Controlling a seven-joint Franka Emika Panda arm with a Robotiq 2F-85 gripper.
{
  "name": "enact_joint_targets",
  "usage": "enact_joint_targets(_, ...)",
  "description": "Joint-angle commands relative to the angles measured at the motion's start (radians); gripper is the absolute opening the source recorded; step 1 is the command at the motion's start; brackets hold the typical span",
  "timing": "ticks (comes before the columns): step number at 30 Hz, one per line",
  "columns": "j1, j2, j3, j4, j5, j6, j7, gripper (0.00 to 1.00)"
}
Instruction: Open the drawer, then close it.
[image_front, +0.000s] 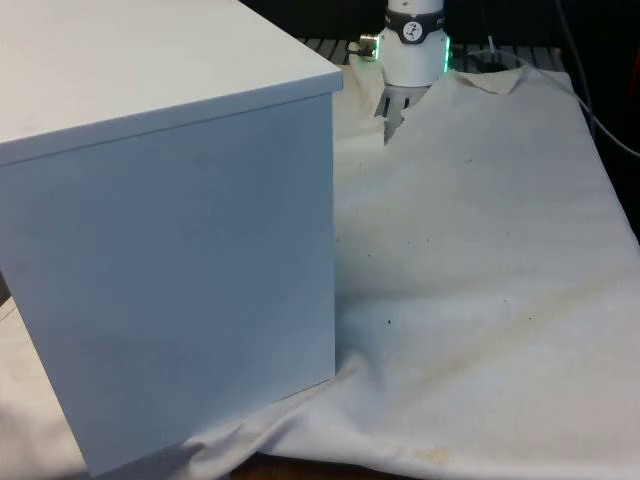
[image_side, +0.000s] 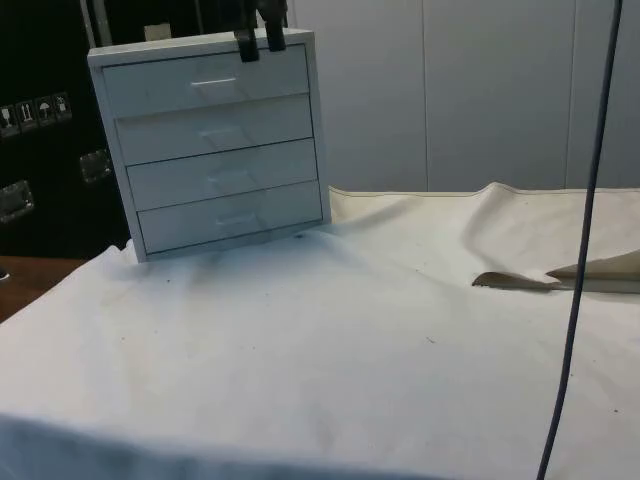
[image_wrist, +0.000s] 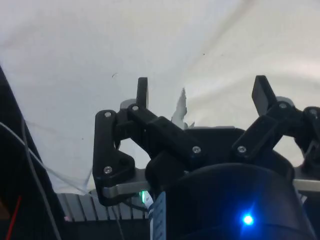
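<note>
Item: white chest of drawers (image_side: 215, 145), boxy, smooth matte panels, four shallow drawers stacked, all flush shut. We see it standing upright at the side view's left; its plain side fills the front view's left. Top drawer (image_side: 205, 82) bears a slim handle.

Gripper (image_side: 260, 38): black jaws spread wide, gripping nothing, hanging above the cloth.

Surface: wrinkled, speckled white cloth (image_side: 350, 340).
</note>
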Motion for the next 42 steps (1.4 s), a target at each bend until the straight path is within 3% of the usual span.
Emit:
enact_joint_targets(1, -0.003, 0.012, -0.002, 0.006, 0.011, 0.005, -0.011, 1.00)
enact_joint_targets(8, -0.004, 0.040, -0.009, 0.002, 0.015, 0.068, -0.043, 1.00)
enact_joint_targets(9, -0.002, 0.042, -0.009, 0.005, 0.009, 0.054, -0.025, 1.00)
enact_joint_targets(16, -0.002, 0.040, -0.012, -0.009, 0.009, 0.105, -0.096, 1.00)
enact_joint_targets(33, -0.002, 0.045, -0.014, -0.003, -0.005, 0.105, -0.204, 1.00)
enact_joint_targets(40, -0.002, 0.039, -0.021, -0.016, -0.019, 0.155, -0.247, 1.00)
enact_joint_targets(41, -0.003, 0.044, -0.021, -0.008, -0.012, 0.133, -0.242, 1.00)
enact_joint_targets(42, -0.002, 0.040, -0.021, -0.019, -0.018, 0.165, -0.252, 1.00)
